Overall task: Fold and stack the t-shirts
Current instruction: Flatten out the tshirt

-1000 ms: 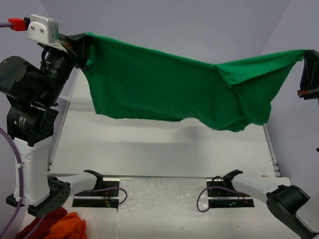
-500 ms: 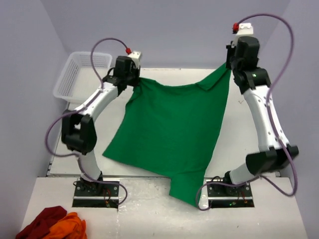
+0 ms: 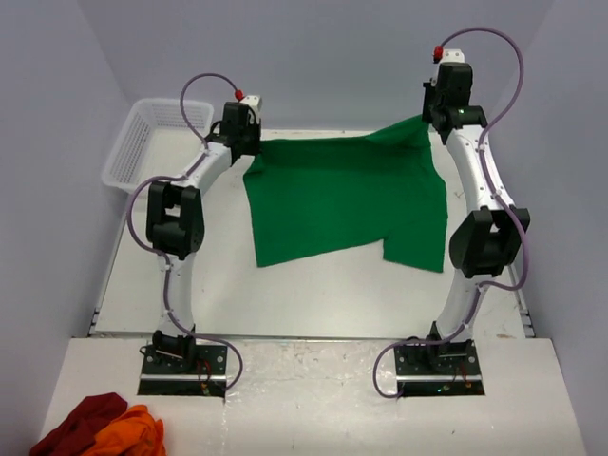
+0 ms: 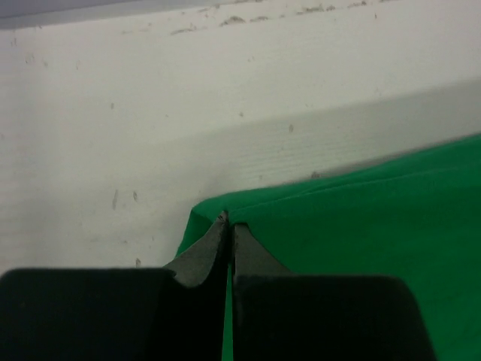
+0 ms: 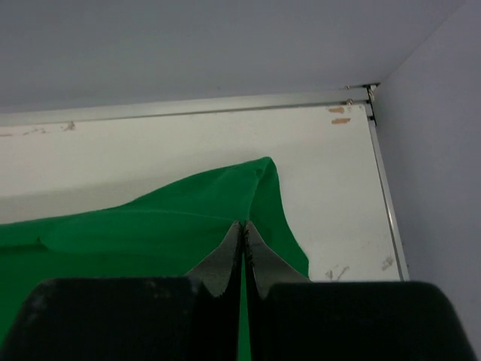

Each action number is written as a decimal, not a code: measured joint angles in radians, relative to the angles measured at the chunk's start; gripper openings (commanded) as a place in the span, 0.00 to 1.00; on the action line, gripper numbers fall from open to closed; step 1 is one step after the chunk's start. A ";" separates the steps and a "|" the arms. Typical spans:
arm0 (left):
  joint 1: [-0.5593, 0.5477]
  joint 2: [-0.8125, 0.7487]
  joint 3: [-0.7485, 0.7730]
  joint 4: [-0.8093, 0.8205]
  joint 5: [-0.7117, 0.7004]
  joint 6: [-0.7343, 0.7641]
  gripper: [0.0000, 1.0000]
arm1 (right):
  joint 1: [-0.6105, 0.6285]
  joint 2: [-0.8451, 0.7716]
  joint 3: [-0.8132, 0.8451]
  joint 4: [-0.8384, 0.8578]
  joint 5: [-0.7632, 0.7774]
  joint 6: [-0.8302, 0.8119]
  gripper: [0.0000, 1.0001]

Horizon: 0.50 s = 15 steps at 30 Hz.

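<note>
Nearest, at the front left corner, a dark red cloth (image 3: 81,418) and an orange cloth (image 3: 133,432) lie bunched together. Further in, the green t-shirt (image 3: 342,195) lies spread on the white bench (image 3: 313,294), its near hem uneven (it reaches closer on the right side). At the far edge the 2 arms stretch out. The left claw (image 3: 253,147) is pinched tight on the shirt's far left corner. The right claw (image 3: 427,122) is pinched on the far right corner, which is drawn up into a peak. A white basket (image 3: 142,142) sits at the far left.
</note>
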 measured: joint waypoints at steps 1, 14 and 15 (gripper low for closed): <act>0.005 0.023 0.035 -0.001 0.000 0.001 0.00 | -0.002 0.032 0.045 -0.002 -0.010 -0.002 0.00; 0.027 0.317 0.348 -0.027 -0.035 0.042 0.43 | -0.003 0.335 0.296 -0.015 -0.056 -0.043 0.07; 0.028 0.319 0.349 -0.025 -0.050 0.041 0.46 | -0.004 0.352 0.316 -0.020 -0.060 -0.047 0.33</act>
